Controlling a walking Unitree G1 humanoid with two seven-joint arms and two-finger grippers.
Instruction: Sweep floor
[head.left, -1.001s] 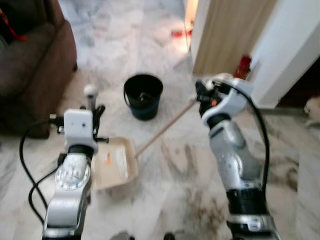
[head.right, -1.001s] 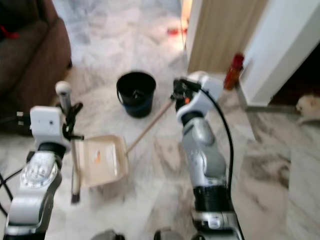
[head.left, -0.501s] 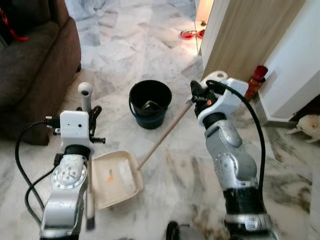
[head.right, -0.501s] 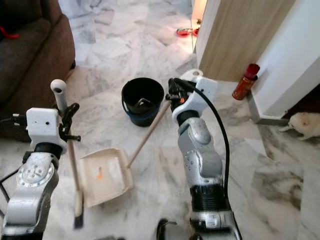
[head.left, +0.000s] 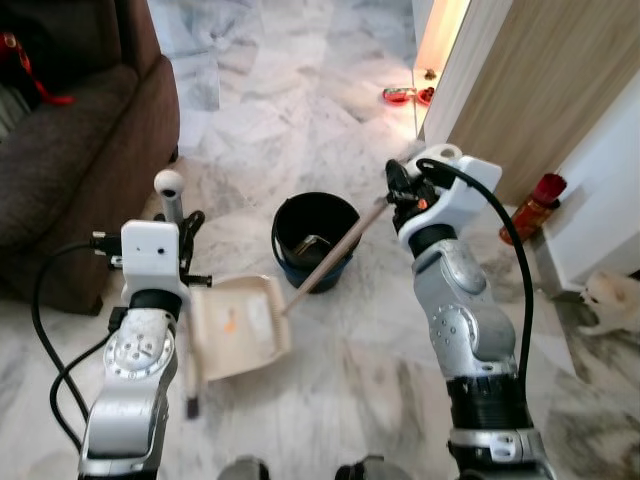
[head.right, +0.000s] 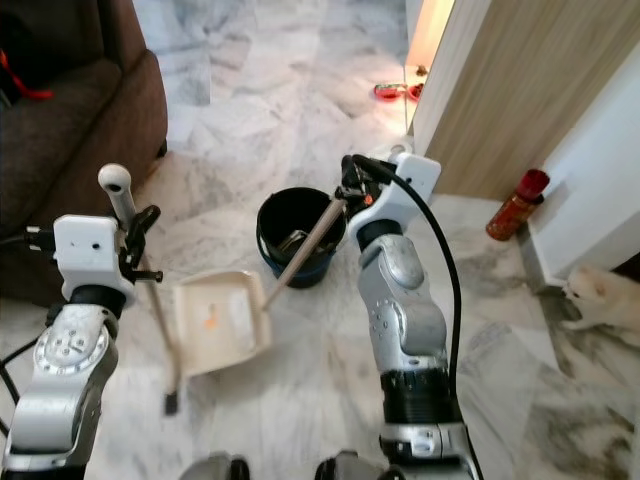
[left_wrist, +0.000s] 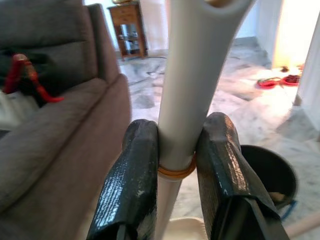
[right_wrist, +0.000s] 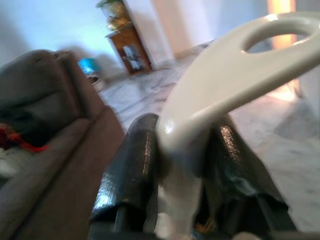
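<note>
Left eye view: the robot stands on a marble floor, both arms raised before it.

Left gripper: fingers pressed tight on the pale handle of the broom, which hangs upright; its knob end sits above the wrist, and its dark lower end hangs clear of the floor just beside the dustpan's left edge.

Right gripper: fingers closed around the looped top of the dustpan handle, a long tan stick slanting down and toward the robot's left.

Dustpan: cream tray held up off the floor between the two arms, its handle crossing the rim of the bucket; an orange scrap lies in the tray.

Bucket: black, standing on the floor just beyond the dustpan, with some litter in it (what kind is too dim to tell).

Surroundings: brown sofa at the left edge of the floor, a wooden door panel at the right, a red can at its foot, a small pale animal near the right edge.

Step in hand: by my reading, sweepings are gathered and the pan is being brought to the bucket.

Next move: probably lifting the pan higher by its stick and tipping its open lip over the bucket rim, keeping the tray level until then so the scrap does not slide out.
</note>
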